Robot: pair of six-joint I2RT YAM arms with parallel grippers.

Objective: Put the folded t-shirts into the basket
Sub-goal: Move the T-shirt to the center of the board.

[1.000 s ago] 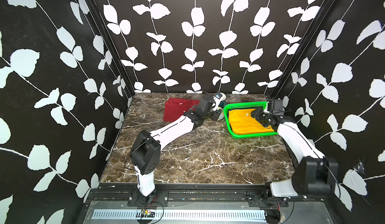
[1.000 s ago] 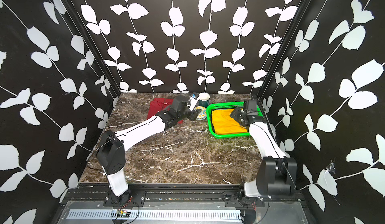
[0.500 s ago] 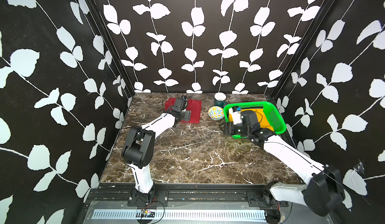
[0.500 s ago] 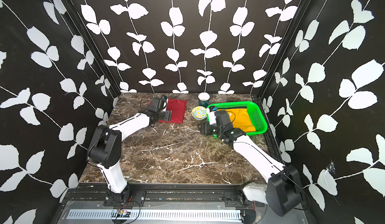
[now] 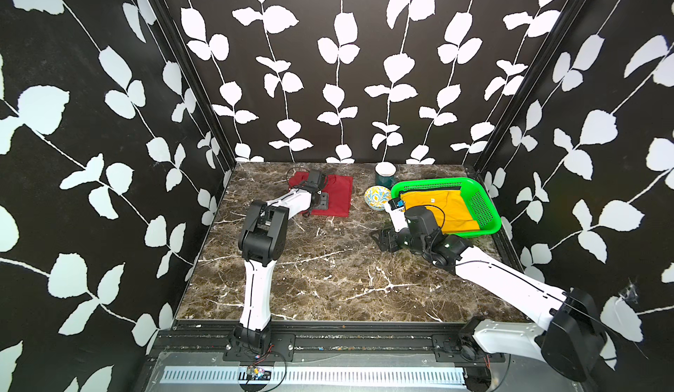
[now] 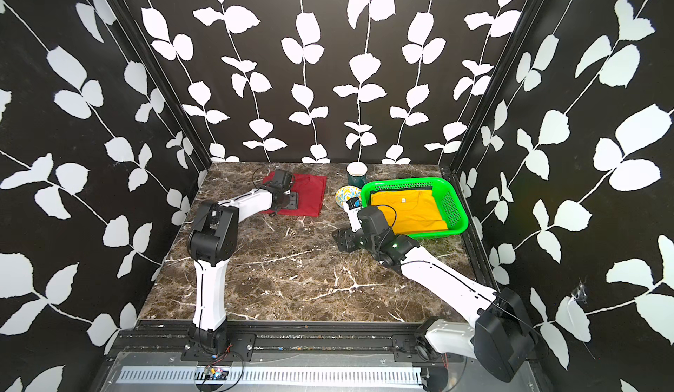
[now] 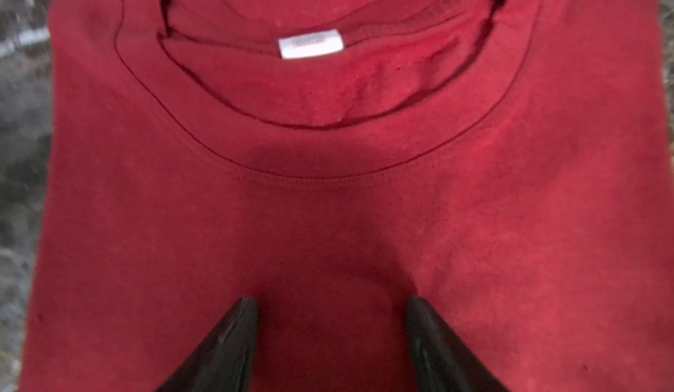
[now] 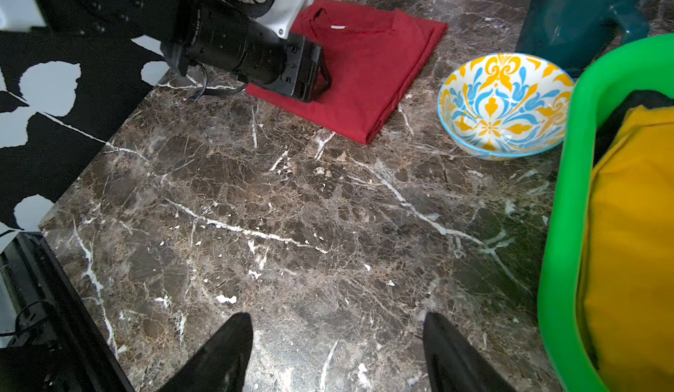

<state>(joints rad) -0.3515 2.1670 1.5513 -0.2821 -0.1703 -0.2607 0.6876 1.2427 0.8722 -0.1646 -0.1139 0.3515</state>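
The marble table (image 5: 328, 269) carries everything, and the green basket (image 5: 481, 209) stands at its far corner on the robot's right side. Inside the basket the yellow shirt (image 5: 437, 204) lies flat on top, and a black shirt (image 8: 634, 102) shows under its edge, so two shirts seem to be placed already. The red shirt (image 5: 339, 196) is not yet in. It lies folded on the table well apart from the basket, to the left of the patterned bowl (image 5: 377, 197), which sits just beside the basket's wall together with the dark mug (image 5: 384, 176). The left gripper (image 7: 330, 302) is low over the red shirt below its collar, with its fingers spread and no cloth pinched between them. Whether the tips touch the cloth cannot be told. The right gripper (image 8: 337, 321) is also spread and empty, over bare table near the basket's front corner. The step in hand is probably the grasp of the red shirt. To do it well, the fingers should catch all the folded layers together, lift high enough, and pass over the bowl so that the fold does not open.
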